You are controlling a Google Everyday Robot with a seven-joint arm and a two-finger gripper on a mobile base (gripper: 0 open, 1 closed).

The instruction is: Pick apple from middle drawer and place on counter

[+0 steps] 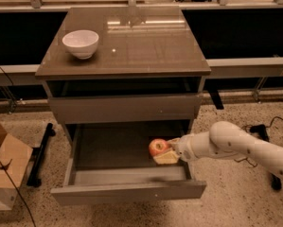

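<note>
The apple [157, 147], red with a yellowish patch, is held a little above the floor of the open middle drawer [129, 192], at its right side. My gripper [165, 150] reaches in from the right on a white arm [226, 143] and is shut on the apple, one finger above it and one below. The counter [141, 46] is the glossy top of the cabinet, above the drawer.
A white bowl [81, 43] stands on the counter's left. The other drawer front [124, 109] above is closed. A cardboard box [4, 162] and a black stand [39, 155] are on the speckled floor at the left. Cables lie at the right.
</note>
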